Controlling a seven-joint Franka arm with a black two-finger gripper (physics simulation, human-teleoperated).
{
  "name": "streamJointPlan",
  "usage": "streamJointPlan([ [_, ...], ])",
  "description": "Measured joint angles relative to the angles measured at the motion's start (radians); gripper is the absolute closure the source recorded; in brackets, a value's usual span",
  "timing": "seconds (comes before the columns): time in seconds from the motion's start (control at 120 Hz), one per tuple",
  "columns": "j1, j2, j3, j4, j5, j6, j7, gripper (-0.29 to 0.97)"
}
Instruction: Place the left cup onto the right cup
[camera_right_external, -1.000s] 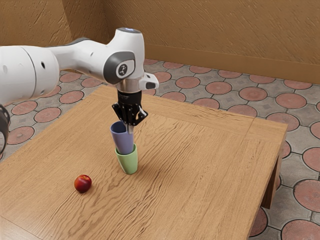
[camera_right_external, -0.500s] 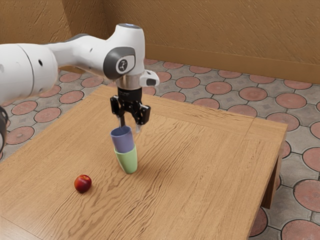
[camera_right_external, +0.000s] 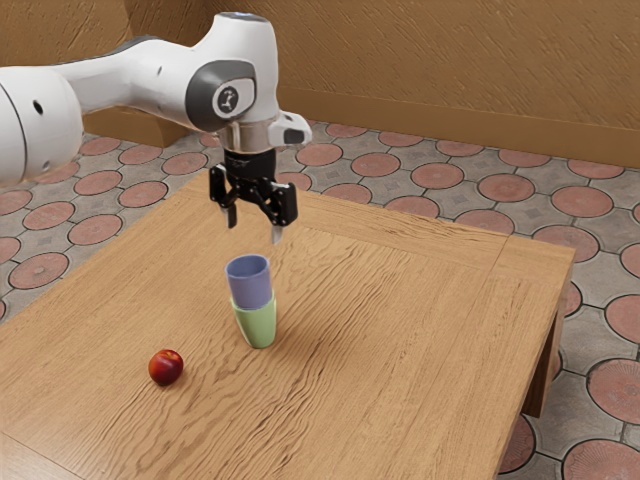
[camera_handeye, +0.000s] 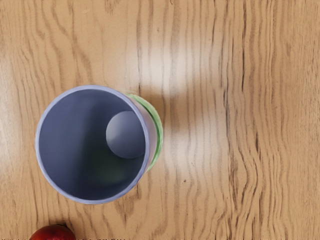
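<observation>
**Cups stacked, gripper clear above**

Apple (camera_right_external: 166, 367) lies on the table (camera_right_external: 430, 340), below the gripper (camera_right_external: 254, 229) and well off to one side. Purple cup (camera_right_external: 249, 280) sits nested in the green cup (camera_right_external: 256, 322), straight beneath the gripper and apart from it, leaning slightly. Fingers are spread wide, holding nothing. Wrist view: purple cup (camera_handeye: 92, 145) mouth-up under the hand, green cup (camera_handeye: 156, 131) peeking past its rim, apple (camera_handeye: 52, 233) nearby. Tiled floor (camera_right_external: 450, 190) lies beyond.

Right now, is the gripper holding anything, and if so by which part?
Nothing. The gripper hangs open above the purple cup, which sits in the green cup.
</observation>
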Motion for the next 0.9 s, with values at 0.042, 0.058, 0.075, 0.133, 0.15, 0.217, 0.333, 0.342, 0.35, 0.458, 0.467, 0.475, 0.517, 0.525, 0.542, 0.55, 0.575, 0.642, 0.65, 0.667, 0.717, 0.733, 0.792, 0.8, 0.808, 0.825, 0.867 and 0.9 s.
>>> streamJointPlan([
  [0.042, 0.007, -0.011, -0.013, -0.003, 0.001, -0.002, 0.000, 0.02],
  [0.058, 0.010, -0.015, -0.018, -0.004, 0.001, -0.003, 0.000, 0.02],
  [0.075, 0.014, -0.018, -0.024, -0.004, 0.002, -0.004, 0.000, 0.02],
  [0.133, 0.031, -0.029, -0.045, -0.006, 0.004, -0.007, 0.001, 0.02],
  [0.15, 0.036, -0.033, -0.052, -0.006, 0.006, -0.008, 0.001, 0.01],
  [0.217, 0.049, -0.046, -0.073, -0.009, 0.017, -0.011, 0.004, 0.01],
  [0.333, 0.069, -0.066, -0.098, -0.012, 0.029, -0.019, 0.013, 0.01],
  [0.342, 0.070, -0.068, -0.099, -0.012, 0.029, -0.020, 0.014, 0.01],
  [0.35, 0.071, -0.069, -0.100, -0.012, 0.030, -0.020, 0.015, 0.01],
  [0.458, 0.084, -0.085, -0.110, -0.012, 0.036, -0.025, 0.031, 0.00],
  [0.467, 0.084, -0.086, -0.111, -0.012, 0.036, -0.025, 0.033, 0.00],
  [0.475, 0.085, -0.087, -0.111, -0.012, 0.036, -0.025, 0.034, 0.00],
  [0.517, 0.088, -0.092, -0.113, -0.012, 0.039, -0.026, 0.042, 0.00],
  [0.525, 0.089, -0.093, -0.114, -0.012, 0.040, -0.026, 0.043, 0.00],
  [0.542, 0.090, -0.095, -0.115, -0.012, 0.041, -0.026, 0.047, 0.00],
  [0.55, 0.091, -0.095, -0.116, -0.012, 0.042, -0.026, 0.048, 0.00],
  [0.575, 0.093, -0.097, -0.118, -0.012, 0.045, -0.026, 0.054, 0.00],
  [0.642, 0.100, -0.101, -0.125, -0.012, 0.051, -0.026, 0.067, 0.00],
  [0.65, 0.101, -0.102, -0.126, -0.012, 0.052, -0.026, 0.069, 0.00],
  [0.667, 0.102, -0.104, -0.127, -0.012, 0.053, -0.026, 0.072, 0.00],
  [0.717, 0.105, -0.109, -0.131, -0.013, 0.056, -0.025, 0.082, 0.00],
  [0.733, 0.106, -0.110, -0.132, -0.014, 0.056, -0.024, 0.085, 0.00],
  [0.792, 0.106, -0.113, -0.134, -0.013, 0.058, -0.023, 0.094, 0.00],
  [0.8, 0.106, -0.113, -0.134, -0.013, 0.058, -0.023, 0.096, 0.00],
  [0.808, 0.106, -0.113, -0.135, -0.013, 0.058, -0.023, 0.097, 0.00],
  [0.825, 0.105, -0.114, -0.135, -0.013, 0.058, -0.023, 0.100, 0.00],
  [0.867, 0.105, -0.115, -0.135, -0.013, 0.059, -0.022, 0.106, 0.00],
  [0.9, 0.105, -0.115, -0.136, -0.013, 0.060, -0.022, 0.110, 0.00],
])
